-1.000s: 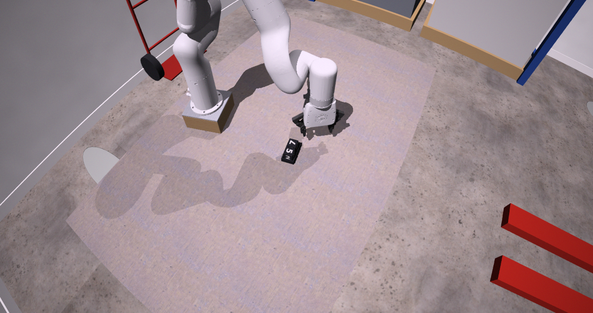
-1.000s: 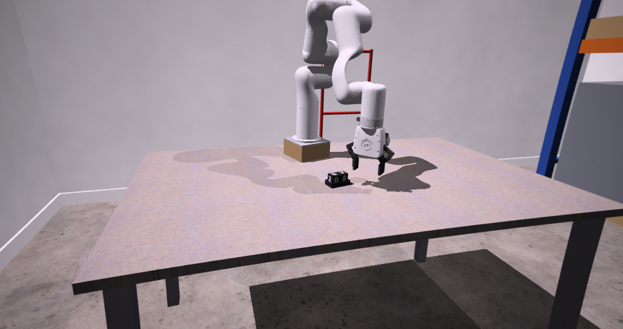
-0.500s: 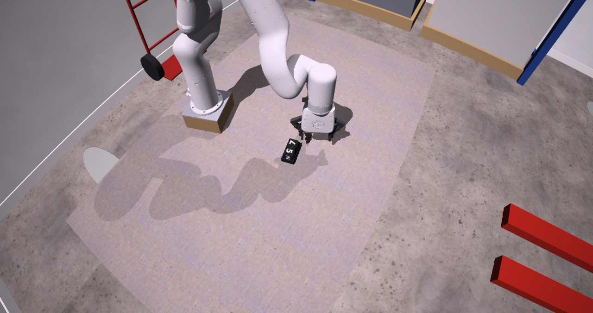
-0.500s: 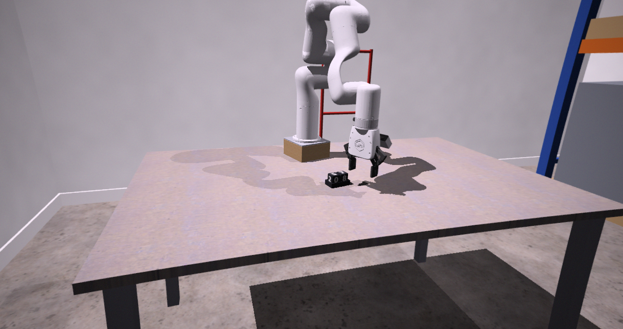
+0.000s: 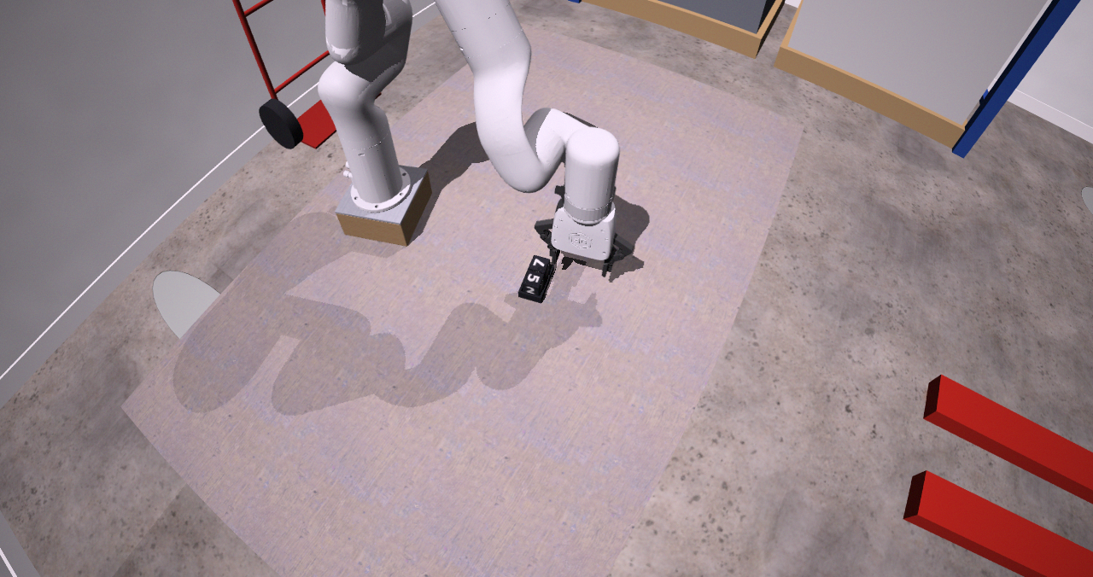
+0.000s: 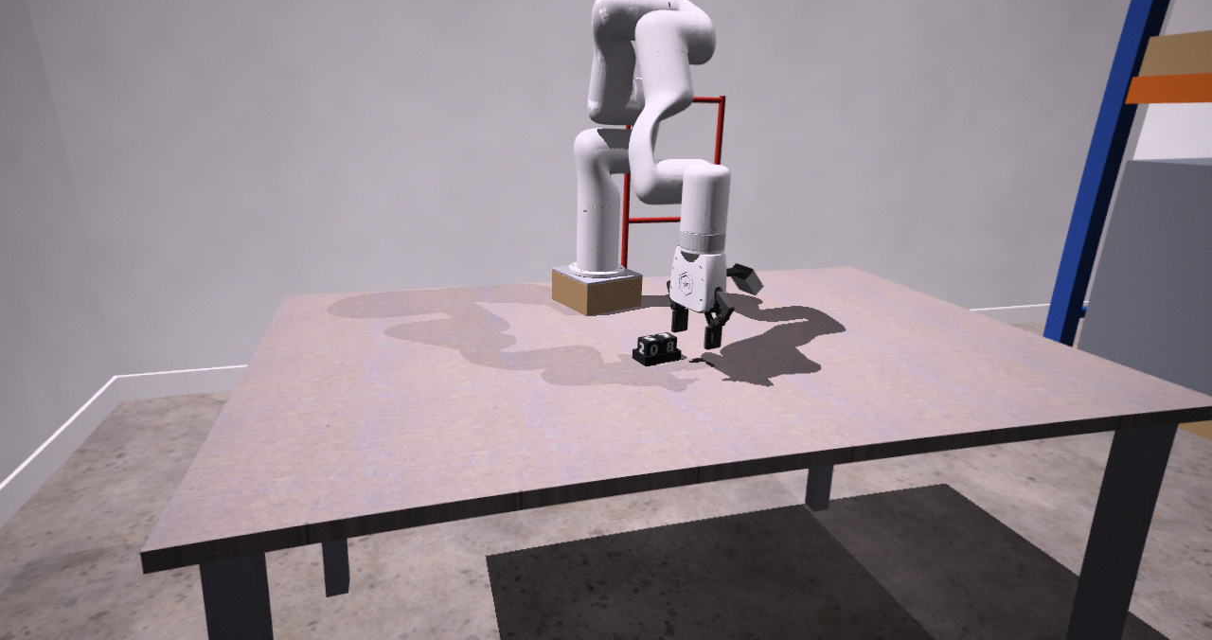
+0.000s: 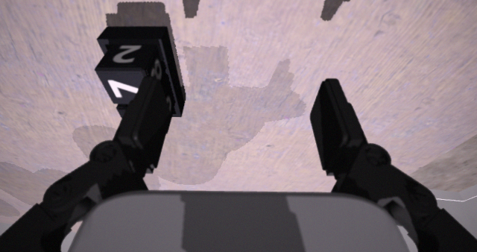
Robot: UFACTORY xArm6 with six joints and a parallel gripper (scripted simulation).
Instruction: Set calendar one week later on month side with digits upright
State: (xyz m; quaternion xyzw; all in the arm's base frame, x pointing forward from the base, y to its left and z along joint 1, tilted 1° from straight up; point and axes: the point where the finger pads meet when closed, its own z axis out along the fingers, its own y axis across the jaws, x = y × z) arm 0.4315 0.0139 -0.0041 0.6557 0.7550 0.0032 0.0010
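The black calendar tray (image 5: 534, 277) lies flat on the table, with two black cubes side by side in it. Seen from above, their tops read 7 (image 5: 540, 263) and 5 (image 5: 534, 276). In the exterior view the calendar (image 6: 656, 347) shows 0 and 8 on its front side. My gripper (image 5: 584, 266) is open and empty. It hangs low over the table just beside the tray's end and also shows in the exterior view (image 6: 694, 333). In the wrist view the left finger overlaps the calendar (image 7: 139, 65) and hides one cube. The gap between the fingers holds only table.
The arm's base stands on a wooden block (image 5: 382, 211) at the back of the table. A red hand truck (image 5: 283, 61) stands on the floor behind it. Shelving and red beams (image 5: 1008, 467) lie off the table.
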